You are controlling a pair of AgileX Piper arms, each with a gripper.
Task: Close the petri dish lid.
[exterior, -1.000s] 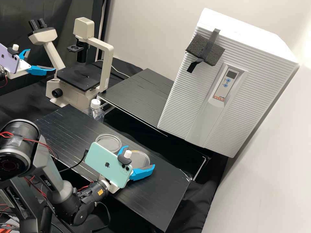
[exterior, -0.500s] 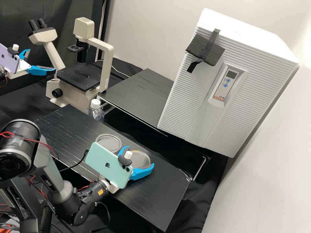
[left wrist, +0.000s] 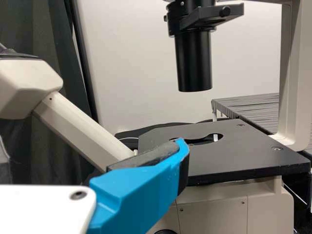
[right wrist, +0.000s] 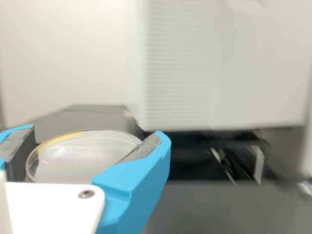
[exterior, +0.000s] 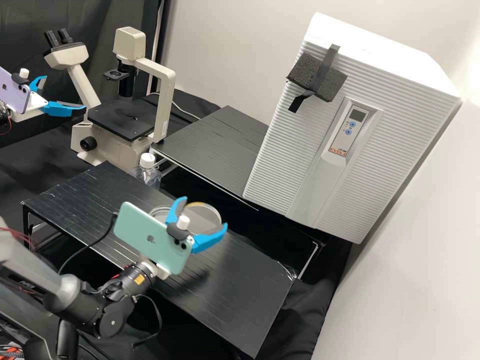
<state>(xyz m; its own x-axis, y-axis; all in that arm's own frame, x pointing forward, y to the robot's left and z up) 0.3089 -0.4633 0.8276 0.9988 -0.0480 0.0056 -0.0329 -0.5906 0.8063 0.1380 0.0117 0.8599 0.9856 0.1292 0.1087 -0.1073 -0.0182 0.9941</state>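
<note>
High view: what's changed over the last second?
The right gripper has raised the lid off the bench, moving up and left in the high view, nearer the dish. The dish and left gripper stayed put.

High view slants down from farther off; left wrist view closely faces the microscope, right wrist view the held lid and box; high view shares all.
</note>
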